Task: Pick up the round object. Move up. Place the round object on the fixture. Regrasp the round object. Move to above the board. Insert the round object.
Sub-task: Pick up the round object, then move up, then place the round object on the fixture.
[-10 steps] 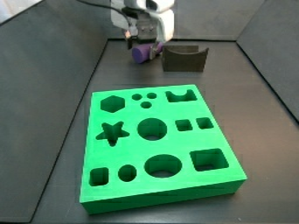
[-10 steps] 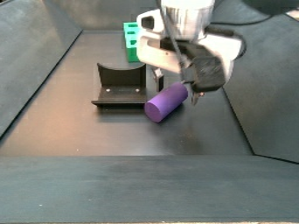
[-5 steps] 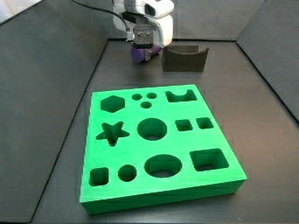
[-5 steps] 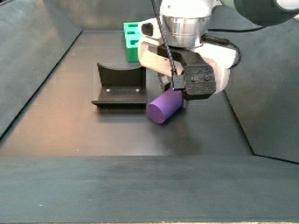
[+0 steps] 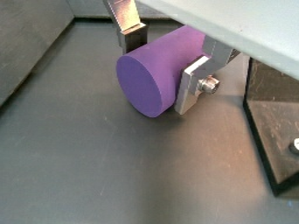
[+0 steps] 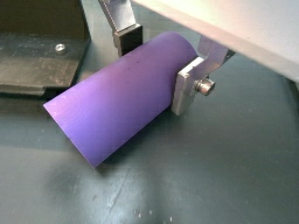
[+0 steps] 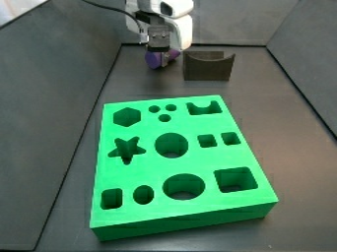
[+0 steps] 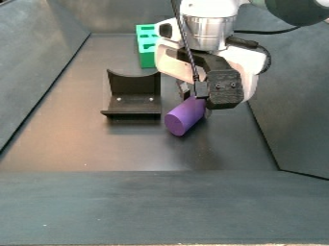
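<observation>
Up close in both wrist views: a purple round object [image 5: 156, 73] lying on its side on the dark floor [image 5: 105, 175], with a flat silver finger [image 5: 193, 86] on one side and another finger [image 6: 121, 39] on the other side. Gripper [image 6: 155, 63] set around the round object, fingers touching its curved sides; already squeezing. Flat round end of the peg facing the camera in a wrist view, long smooth side showing in the other.

Just beside the peg, the dark fixture [image 8: 129, 92] with its curved notch on top, not touching the peg. Gripper [image 8: 203, 91] low over the far end of the round object [image 8: 184, 115].

Farther off, the big green board [image 7: 178, 162] with star, hexagon, round and square holes, well apart from the peg [image 7: 160, 59] and the fixture [image 7: 207, 65].
</observation>
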